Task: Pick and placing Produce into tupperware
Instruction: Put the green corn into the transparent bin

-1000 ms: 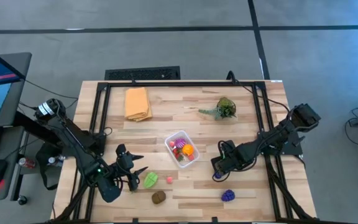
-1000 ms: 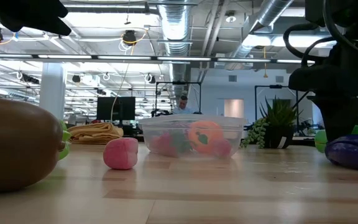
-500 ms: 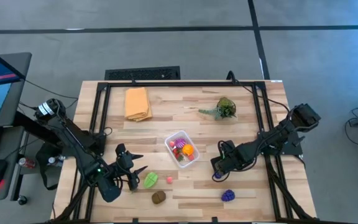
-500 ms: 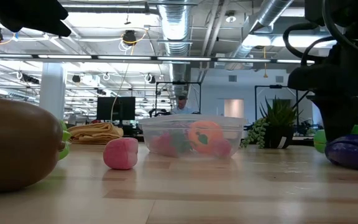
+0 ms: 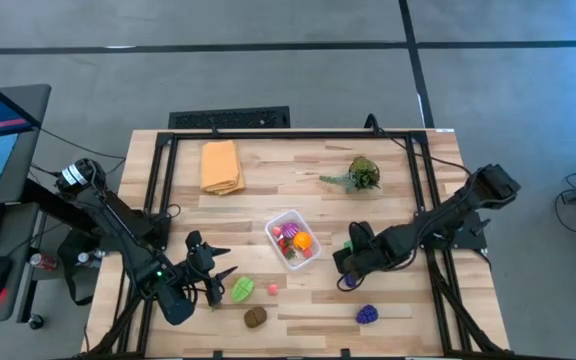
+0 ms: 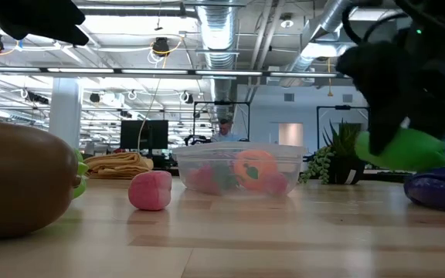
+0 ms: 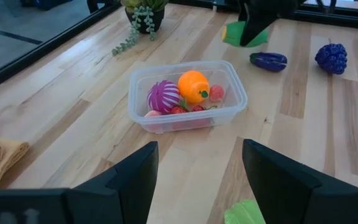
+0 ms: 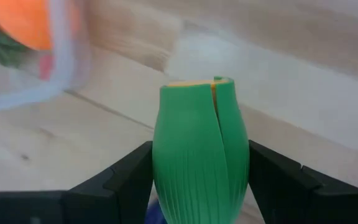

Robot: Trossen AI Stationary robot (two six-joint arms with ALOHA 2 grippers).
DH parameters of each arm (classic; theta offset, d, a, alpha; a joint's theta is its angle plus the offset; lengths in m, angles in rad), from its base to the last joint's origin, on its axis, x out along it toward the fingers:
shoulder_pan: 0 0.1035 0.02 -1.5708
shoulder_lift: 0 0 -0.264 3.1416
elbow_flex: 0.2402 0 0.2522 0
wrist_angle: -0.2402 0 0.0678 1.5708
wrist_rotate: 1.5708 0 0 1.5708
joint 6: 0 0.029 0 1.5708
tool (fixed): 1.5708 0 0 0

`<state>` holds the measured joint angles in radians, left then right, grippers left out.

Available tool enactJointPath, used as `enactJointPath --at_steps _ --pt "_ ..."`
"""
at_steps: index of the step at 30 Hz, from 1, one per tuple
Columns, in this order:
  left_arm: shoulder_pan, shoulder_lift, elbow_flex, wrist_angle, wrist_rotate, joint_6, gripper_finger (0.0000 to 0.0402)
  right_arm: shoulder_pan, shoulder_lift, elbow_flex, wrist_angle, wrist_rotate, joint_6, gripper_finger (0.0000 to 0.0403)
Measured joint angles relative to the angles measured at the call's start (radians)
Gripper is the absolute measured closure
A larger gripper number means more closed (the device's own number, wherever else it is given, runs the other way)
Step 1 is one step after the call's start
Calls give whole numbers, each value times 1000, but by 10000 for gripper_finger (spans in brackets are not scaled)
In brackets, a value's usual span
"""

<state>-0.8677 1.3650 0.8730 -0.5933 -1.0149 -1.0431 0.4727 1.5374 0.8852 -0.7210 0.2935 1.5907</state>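
Observation:
The clear tupperware stands mid-table holding an orange, a striped purple and some red produce. My right gripper hangs just right of it, shut on a green husk-like piece with yellow showing at its tip. An eggplant-shaped purple piece lies on the table below it. My left gripper waits open near the front left, beside a light green piece. A pink piece, a brown one and a purple cluster lie loose on the wood. My right gripper pinches the green piece by its two long sides between the two fingers. The fingers come steeply from above, slanting down. The piece's yellow-tipped end sticks out past the fingertips. It hangs clear of the table.
A folded orange-yellow cloth lies at the far left and a small potted plant sprig at the far right. Black frame rails run along the table's left and right sides.
My right gripper has risen and tipped a little, shifting slightly toward the tupperware. The green piece has gone up with it, from table height beside the purple piece to clear of the wood.

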Motion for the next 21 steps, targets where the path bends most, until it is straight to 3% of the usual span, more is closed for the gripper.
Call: enactJointPath --at_steps 10,21 --pt "0 0 0 -3 0 0 178 -56 -91 73 43 108 -225 143" --pt "0 0 0 -1 -5 0 178 -132 -117 75 392 101 -551 143"
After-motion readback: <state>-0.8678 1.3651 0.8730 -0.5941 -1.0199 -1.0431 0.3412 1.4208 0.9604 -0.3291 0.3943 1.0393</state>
